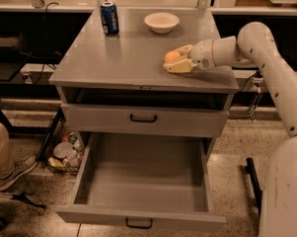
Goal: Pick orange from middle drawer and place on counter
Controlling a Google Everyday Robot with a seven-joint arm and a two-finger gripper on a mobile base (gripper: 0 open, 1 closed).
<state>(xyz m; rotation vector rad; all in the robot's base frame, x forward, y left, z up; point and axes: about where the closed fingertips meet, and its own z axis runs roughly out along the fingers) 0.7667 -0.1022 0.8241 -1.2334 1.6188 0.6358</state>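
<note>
The orange (172, 56) rests on the right side of the counter (123, 58), between my gripper's fingers. My gripper (172, 59) reaches in from the right, lying low on the counter top and opening around the orange. One finger lies under and in front of the fruit, the other behind it. The middle drawer (143, 179) is pulled out wide below, and its grey floor holds nothing. A closed drawer front (143, 118) with a black handle sits above it.
A blue soda can (109, 18) stands at the counter's back left and a cream bowl (161, 21) at the back middle. A person's leg and shoe (5, 157) are at the left. Floor clutter (64, 154) lies beside the cabinet.
</note>
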